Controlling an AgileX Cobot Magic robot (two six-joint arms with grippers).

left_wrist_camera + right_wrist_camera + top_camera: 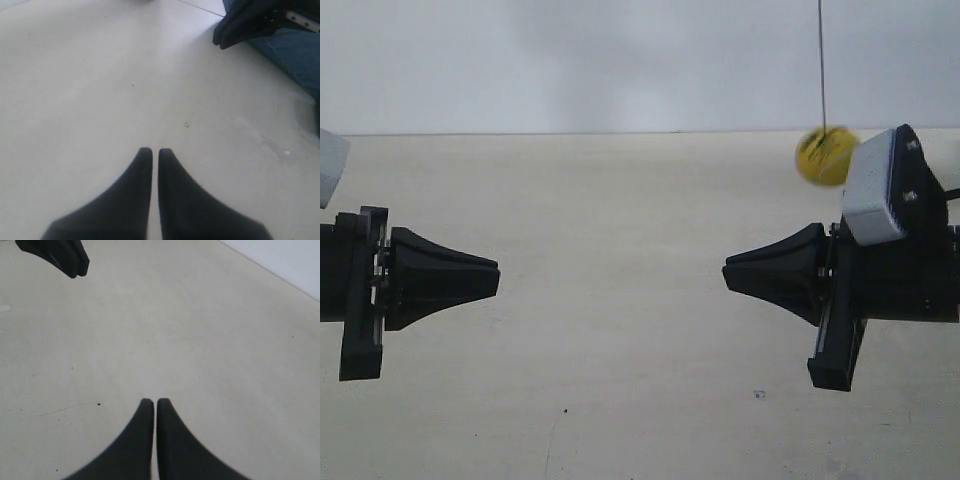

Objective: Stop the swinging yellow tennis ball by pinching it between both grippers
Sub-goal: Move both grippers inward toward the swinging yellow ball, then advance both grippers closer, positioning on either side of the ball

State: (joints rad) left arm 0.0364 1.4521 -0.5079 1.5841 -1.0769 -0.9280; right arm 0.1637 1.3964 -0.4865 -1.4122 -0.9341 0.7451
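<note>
Waiting on the swing, seemingly. Faced each other well apart: black cone-snouted gripper (496, 279) at the exterior view's left, matching black gripper (726, 277) at its right, both claws pressed together. Hung blurred, high beside the latter: bright yellow tennis ball (827, 156). Needed next, likely: timed convergence.

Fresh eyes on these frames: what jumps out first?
The yellow ball, blurred, hanging on a thin string near the exterior view's upper right, beside the grey block on the gripper at the exterior view's right. Next, that gripper and the gripper at the exterior view's left point snout to snout across a wide gap over the pale surface, jaws shut, the ball not between them.
</note>
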